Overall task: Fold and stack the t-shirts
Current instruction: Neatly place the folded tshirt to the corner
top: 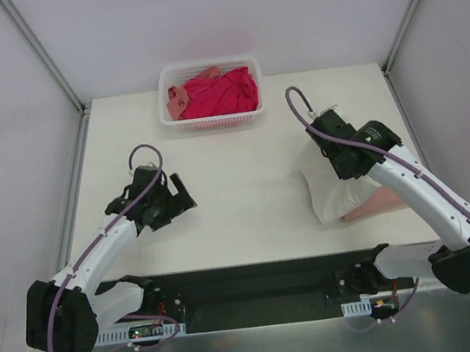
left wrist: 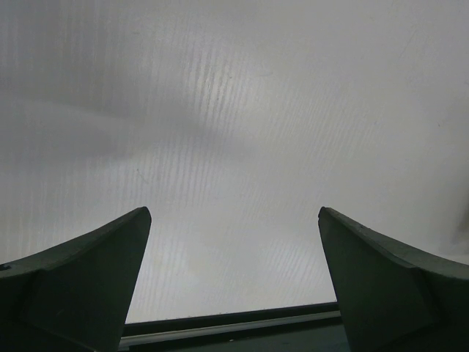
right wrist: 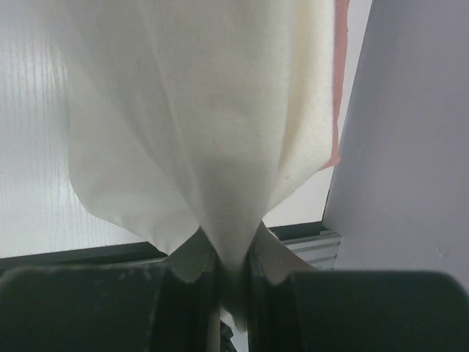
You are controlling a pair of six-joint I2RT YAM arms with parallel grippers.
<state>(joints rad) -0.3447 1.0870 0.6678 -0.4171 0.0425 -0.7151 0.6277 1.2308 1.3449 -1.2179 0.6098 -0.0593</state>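
**Right claw (right wrist: 233,275) grips cream t-shirt (right wrist: 205,132)**

Only the right wrist view shows it clamped on a pinched fold; from above, the arm hides this. The top view adds the pink t-shirt (top: 377,204) peeking from under the cream one on the desk (top: 241,219), and a magenta t-shirt (top: 225,91) in the basket (top: 214,123). Left claw (left wrist: 234,249): apart, holding nothing.

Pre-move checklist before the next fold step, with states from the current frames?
1. Right end effector grip on cream off-white cotton t-shirt: ok, shut on a pinch of fabric.
2. Left end effector free: ok, open, nothing between its fingers.
3. Dusty pink t-shirt not caught in that grip: cannot tell; it lies under the cream one.
4. Cream shirt flat for folding: not ok, bunched.
5. White plastic lattice basket apart from both arms: ok; magenta-red t-shirt inside it.
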